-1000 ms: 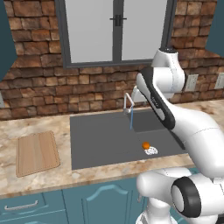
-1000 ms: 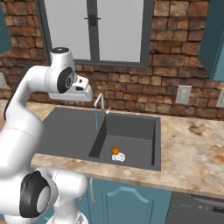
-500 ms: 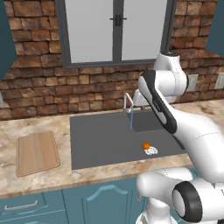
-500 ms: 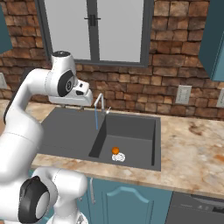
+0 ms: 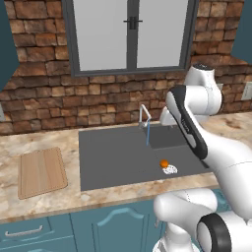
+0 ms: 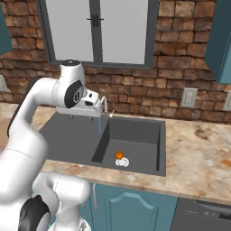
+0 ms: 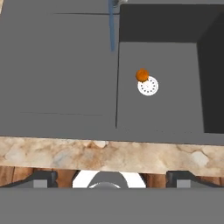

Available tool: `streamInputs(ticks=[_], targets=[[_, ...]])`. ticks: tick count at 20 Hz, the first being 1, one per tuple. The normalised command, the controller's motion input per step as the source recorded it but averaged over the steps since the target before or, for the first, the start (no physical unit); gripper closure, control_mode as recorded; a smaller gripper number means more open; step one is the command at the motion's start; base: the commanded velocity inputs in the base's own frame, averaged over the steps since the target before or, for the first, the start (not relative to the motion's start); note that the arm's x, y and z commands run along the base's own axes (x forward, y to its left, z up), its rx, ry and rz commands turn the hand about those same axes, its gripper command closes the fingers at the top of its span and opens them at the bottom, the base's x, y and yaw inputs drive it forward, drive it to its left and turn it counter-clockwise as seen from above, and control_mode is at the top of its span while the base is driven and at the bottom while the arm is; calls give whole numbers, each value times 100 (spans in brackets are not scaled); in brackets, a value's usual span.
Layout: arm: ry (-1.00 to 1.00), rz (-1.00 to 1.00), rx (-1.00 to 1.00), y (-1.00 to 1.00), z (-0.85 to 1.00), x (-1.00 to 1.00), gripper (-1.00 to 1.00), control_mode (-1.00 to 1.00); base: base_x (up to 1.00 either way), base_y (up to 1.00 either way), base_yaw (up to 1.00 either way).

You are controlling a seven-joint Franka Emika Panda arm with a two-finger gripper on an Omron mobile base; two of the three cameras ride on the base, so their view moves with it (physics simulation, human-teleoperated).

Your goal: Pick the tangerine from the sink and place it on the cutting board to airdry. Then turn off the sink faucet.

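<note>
Step in hand is the approach: the gripper, jaws wide and empty, hangs high above the sink, so the next move calls for descending to the tangerine touching the drain.

A large rectangular dark-grey sink shows a flat matt finish beside a speckled beige stone-look countertop with a faint sheen. A light-brown wooden cutting board carries lengthwise grain lines. The small round bright-orange tangerine looks smooth next to a round white perforated drain disc. The thin silver-white metal faucet gleams before a rough red-brown brick wall and smooth teal cabinet fronts.
</note>
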Motion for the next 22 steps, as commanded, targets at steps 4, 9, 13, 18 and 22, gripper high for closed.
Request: streamInputs(ticks=[4,9,13,18,22], targets=[[1,0,0,-39,-14,-16,-100,-100,0,0,0],[5,0,0,-29,-21,-2,-100,-100,0,0,0],[6,0,0,-17,-25,0,-100,-100,0,0,0],[0,0,0,-3,-21,6,-100,-100,0,0,0],[0,0,0,-1,-19,5,-100,-100,0,0,0]])
